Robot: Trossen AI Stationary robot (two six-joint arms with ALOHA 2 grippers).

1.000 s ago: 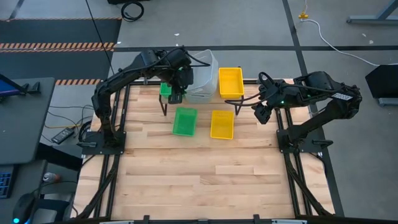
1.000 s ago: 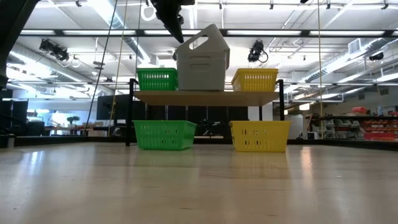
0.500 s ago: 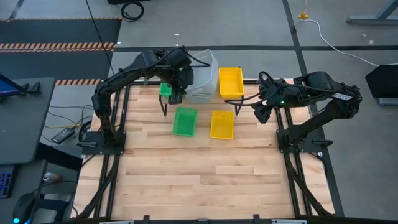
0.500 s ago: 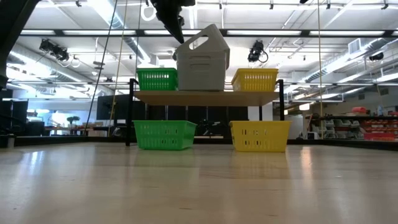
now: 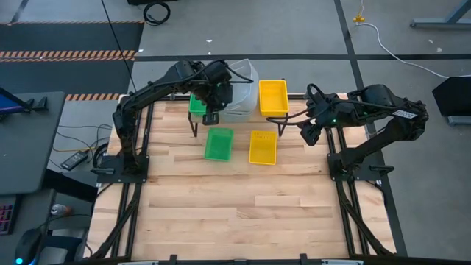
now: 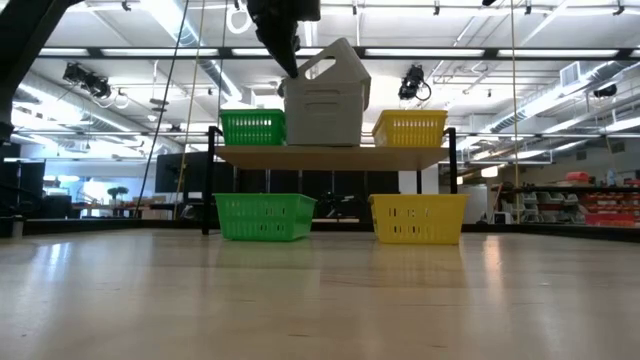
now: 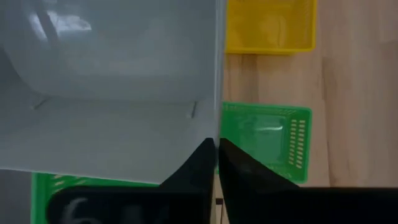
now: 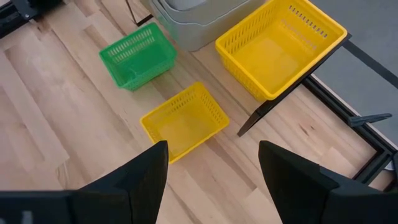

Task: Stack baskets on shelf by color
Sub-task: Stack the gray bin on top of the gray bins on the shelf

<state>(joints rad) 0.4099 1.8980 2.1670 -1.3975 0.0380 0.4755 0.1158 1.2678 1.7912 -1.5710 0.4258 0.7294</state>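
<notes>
On the shelf [image 6: 330,157] stand a green basket [image 6: 252,127], a pale grey basket stack [image 6: 322,118] and a yellow basket [image 6: 410,128]. The stack's top grey basket [image 6: 335,65] sits tilted. My left gripper [image 7: 217,163] is over the shelf, shut on that tilted basket's edge. A second green basket [image 5: 218,143] and a second yellow basket [image 5: 263,147] rest on the table in front of the shelf. My right gripper [image 8: 211,165] hangs open at the shelf's right end, above the table, with nothing between its fingers. My left gripper pinches a thin wall edge [image 7: 217,124] of the tilted grey basket, one finger on either face. The fingers [image 6: 288,55] come from above, pointing down, at the basket's left side. The basket leans, its lower part resting in the grey stack beneath.
The shelf's black legs [image 5: 196,126] stand on the slatted wooden tabletop [image 5: 243,206], whose near half is bare wood. The arm bases [image 5: 118,165] sit at the table's left and right edges.
My left gripper has moved down a little, closer against the tilted grey basket. The baskets stay where they were.
</notes>
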